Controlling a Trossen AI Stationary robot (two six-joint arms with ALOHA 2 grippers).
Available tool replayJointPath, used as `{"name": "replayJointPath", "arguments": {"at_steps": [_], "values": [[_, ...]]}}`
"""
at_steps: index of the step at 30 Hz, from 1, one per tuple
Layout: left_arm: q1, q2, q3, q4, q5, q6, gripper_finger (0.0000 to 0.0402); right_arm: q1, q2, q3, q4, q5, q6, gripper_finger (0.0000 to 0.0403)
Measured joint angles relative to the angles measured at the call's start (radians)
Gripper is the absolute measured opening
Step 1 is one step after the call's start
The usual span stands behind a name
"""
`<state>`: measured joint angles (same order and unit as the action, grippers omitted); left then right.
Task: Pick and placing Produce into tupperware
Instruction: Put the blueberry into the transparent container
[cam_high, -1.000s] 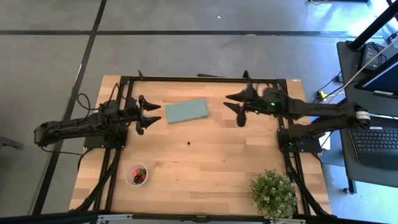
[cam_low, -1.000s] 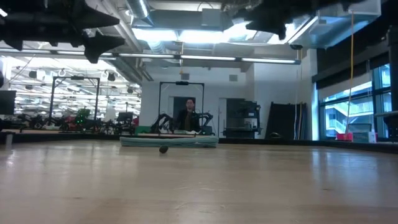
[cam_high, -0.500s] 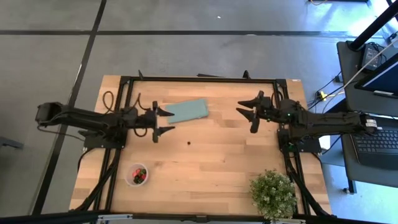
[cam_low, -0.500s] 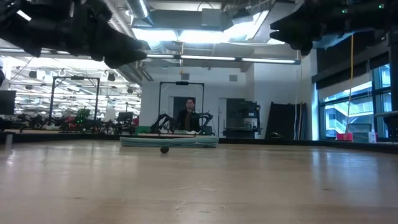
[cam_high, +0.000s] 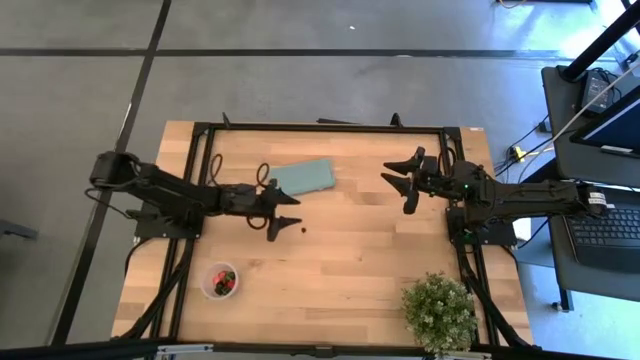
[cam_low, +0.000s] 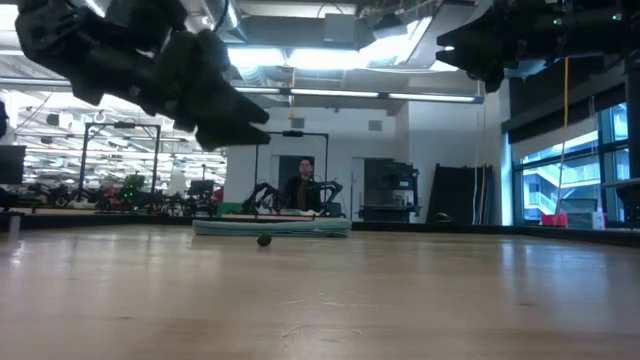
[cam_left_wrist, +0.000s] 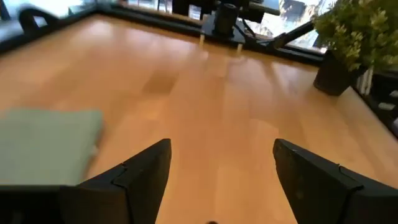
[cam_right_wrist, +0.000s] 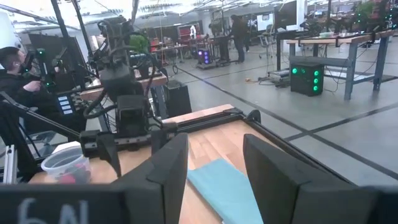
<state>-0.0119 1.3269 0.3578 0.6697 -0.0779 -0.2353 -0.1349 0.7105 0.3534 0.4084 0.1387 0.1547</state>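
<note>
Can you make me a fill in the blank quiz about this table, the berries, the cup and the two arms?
1. One dark berry lies alone on the bare wood, just ahead of the ____ gripper.
2. The clear cup near the table's front edge already holds ____ and dark berries.
3. The left gripper's fingers are ____, with nothing between them.
4. The potted plant stands at the front corner on the ____ arm's side.

Missing words: left; red; open; right

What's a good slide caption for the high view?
Open left gripper reaches toward a lone dark berry mid-table; right gripper waits; cup holds berries.
</note>
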Motion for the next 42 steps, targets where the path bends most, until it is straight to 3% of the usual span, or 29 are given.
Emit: {"name": "replayJointPath", "arguments": {"at_steps": [4, 9, 15, 20, 42], "values": [[-0.022, 0.082, 0.003, 0.119, 0.022, -0.108, 0.0273, 0.0, 0.0, 0.0, -0.006, -0.001, -0.003, 0.0158], [-0.055, 0.166, 0.004, 0.233, 0.024, -0.063, 0.0273, 0.0, 0.0, 0.0, -0.045, 0.0, -0.006, 0.0158], [-0.078, 0.245, 0.004, 0.238, 0.008, 0.006, 0.0273, 0.0, 0.0, 0.0, -0.066, 0.0, -0.008, 0.0158], [-0.089, 0.319, 0.004, 0.263, -0.069, 0.01, 0.0273, 0.0, 0.0, 0.0, -0.115, 0.0, -0.015, 0.0158], [-0.089, 0.567, 0.07, 0.343, -0.068, 0.01, 0.0273, 0.0, 0.0, 0.0, -0.151, 0.0, -0.035, 0.0158]]}}
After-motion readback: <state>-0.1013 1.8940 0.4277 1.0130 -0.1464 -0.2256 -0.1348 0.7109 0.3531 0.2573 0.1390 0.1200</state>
